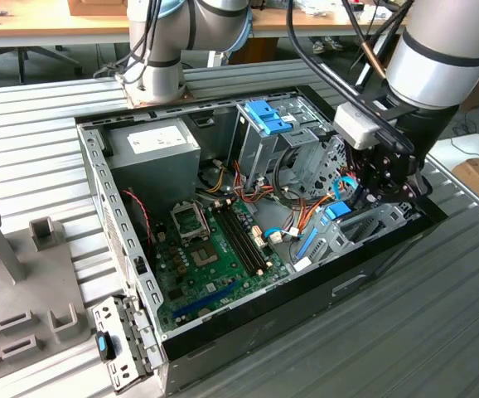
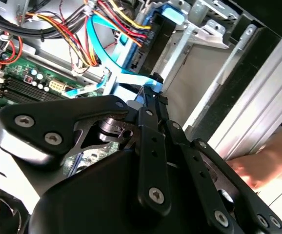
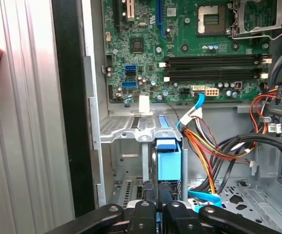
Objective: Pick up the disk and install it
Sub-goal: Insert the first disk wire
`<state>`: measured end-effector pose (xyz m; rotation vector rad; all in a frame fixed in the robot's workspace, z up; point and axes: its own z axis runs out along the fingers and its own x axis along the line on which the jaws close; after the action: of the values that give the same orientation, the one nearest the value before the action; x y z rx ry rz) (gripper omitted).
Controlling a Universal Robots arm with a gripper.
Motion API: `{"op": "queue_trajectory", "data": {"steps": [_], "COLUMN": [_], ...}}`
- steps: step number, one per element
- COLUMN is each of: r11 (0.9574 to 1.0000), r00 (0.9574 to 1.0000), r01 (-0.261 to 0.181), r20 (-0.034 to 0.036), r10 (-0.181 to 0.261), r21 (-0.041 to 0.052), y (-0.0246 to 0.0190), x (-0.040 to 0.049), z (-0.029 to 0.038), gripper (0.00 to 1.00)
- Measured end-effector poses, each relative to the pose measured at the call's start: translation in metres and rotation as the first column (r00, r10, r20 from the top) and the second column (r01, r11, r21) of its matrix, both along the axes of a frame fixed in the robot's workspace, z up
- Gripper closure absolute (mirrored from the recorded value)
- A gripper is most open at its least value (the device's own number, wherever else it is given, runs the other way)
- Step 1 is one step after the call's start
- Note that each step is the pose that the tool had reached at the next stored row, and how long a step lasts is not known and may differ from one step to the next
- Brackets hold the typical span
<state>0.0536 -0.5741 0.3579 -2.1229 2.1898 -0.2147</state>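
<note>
Ribbed metal tabletop in front; wooden desks stand behind it.

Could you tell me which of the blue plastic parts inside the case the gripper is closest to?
The blue piece low in the drive bay at the exterior view's right, directly beneath the gripper. The other blue latch sits atop the metal cage farther back, well away from the gripper.
</note>
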Motion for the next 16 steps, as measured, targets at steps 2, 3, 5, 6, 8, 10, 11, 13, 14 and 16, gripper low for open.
{"op": "queue_trajectory", "data": {"steps": [2,3,5,6,8,10,11,13,14,16], "r11": [1.0000,1.0000,0.9997,0.9997,0.9997,0.9996,0.9994,0.9981,0.9981,0.9981], "r00": [1.0000,1.0000,0.9998,0.9997,0.9997,0.9997,0.9995,0.9983,0.9983,0.9983], "r01": [0.001,0.009,0.022,0.023,0.024,0.025,0.031,0.058,0.058,0.058], "r20": [0.0001,0.0001,0.0002,0.0002,0.0002,0.0003,0.0004,0.0006,0.0006,0.0006], "r10": [-0.001,-0.009,-0.022,-0.023,-0.024,-0.025,-0.031,-0.058,-0.058,-0.058], "r21": [-0.0019,-0.0039,-0.0062,-0.0092,-0.0111,-0.0141,-0.0157,-0.0208,-0.0214,-0.0214], "y": [0.0023,0.0026,0.0030,0.0054,0.0103,0.0151,0.0152,0.0154,0.0154,0.0154], "x": [-0.0006,-0.0006,-0.0007,-0.0007,-0.0007,-0.0002,0.0004,0.0007,0.0008,0.0008], "z": [0.0000,-0.0001,0.0000,0.0000,-0.0001,-0.0004,-0.0009,-0.0015,-0.0014,-0.0015], "gripper": [0.85,0.85,0.85,0.85,0.85,0.85,0.85,0.85,0.85,0.85]}}
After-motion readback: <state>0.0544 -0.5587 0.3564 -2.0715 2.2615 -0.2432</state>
